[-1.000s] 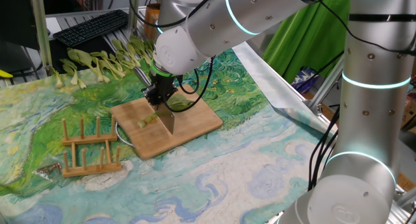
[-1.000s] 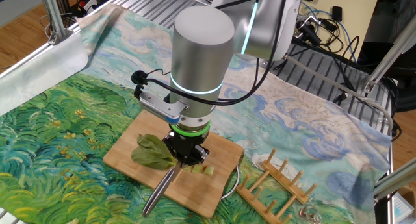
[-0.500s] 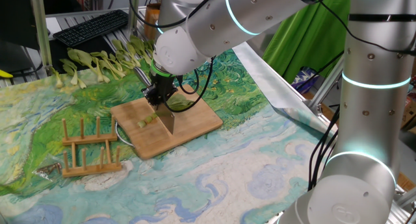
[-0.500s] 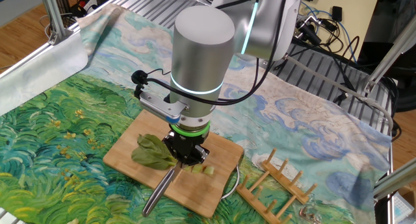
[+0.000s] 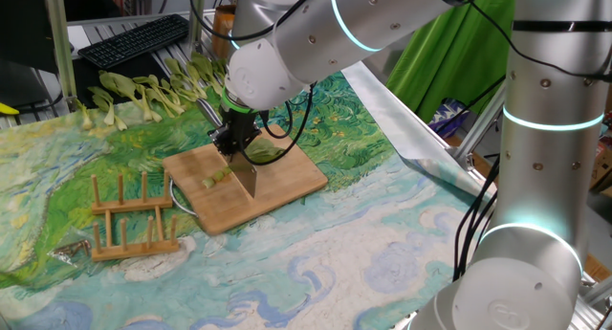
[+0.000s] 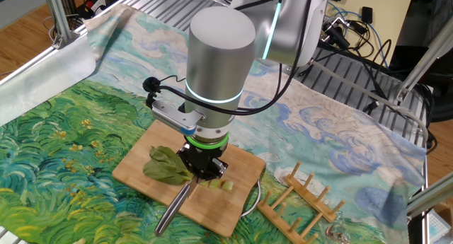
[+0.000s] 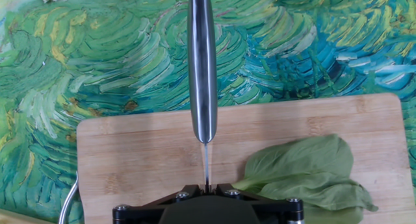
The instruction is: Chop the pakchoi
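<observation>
The pakchoi lies on a wooden cutting board [image 5: 287, 182]: its dark leaf part [image 5: 264, 153] rests beside the gripper, and short pale cut pieces [image 5: 215, 179] lie on the other side of the blade. My gripper [image 5: 234, 139] is shut on a steel knife [image 5: 247, 177], whose blade stands edge-down on the board between leaf and pieces. The other fixed view shows the leaf [image 6: 164, 166], the pieces [image 6: 225, 184], the knife [image 6: 173, 208] and the gripper [image 6: 202, 170]. In the hand view the knife [image 7: 202, 74] runs straight ahead from the gripper [image 7: 207, 188], with the leaf [image 7: 305, 169] to its right.
Several whole pakchoi [image 5: 143, 91] lie in a row at the back left on the painted cloth, near a keyboard [image 5: 134, 38]. A wooden rack [image 5: 134, 220] stands left of the board, with a wire loop [image 5: 177, 196] between them. The arm's large body hangs over the board.
</observation>
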